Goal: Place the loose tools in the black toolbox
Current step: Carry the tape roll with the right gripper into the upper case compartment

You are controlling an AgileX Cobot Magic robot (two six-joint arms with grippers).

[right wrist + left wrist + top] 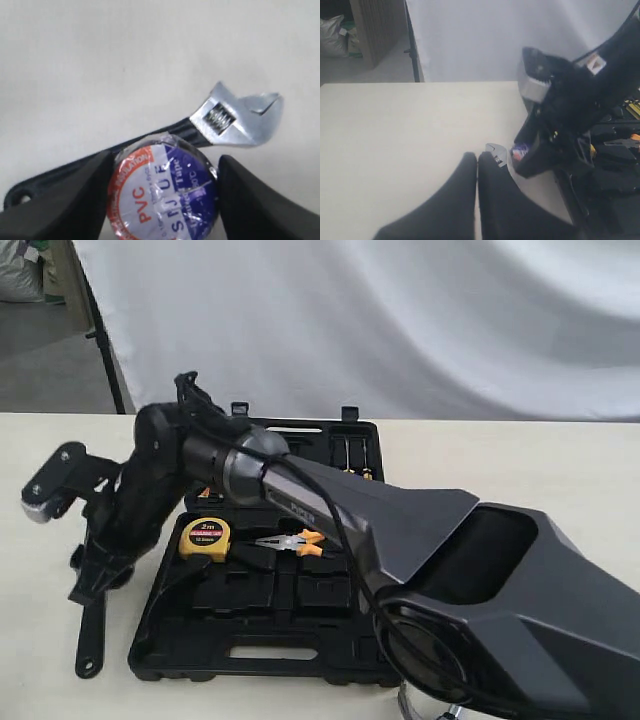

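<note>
The right tool [165, 192] is clenched on the small bluish PVC tape roll [150, 200], with one black finger against each side of its rim. The roll is held above the pale worktop [560, 470], outside the large black moulded toolbox [260, 655]. The black-handled adjustable wrench with silver head [235, 117] passes beneath the roll, without touching it.

The roll is judged light and rigid, with a glossy wrapper that may slip. Hold it across the outer diameter with moderate pressure.

The left tool [477, 170] is clenched and empty.
</note>
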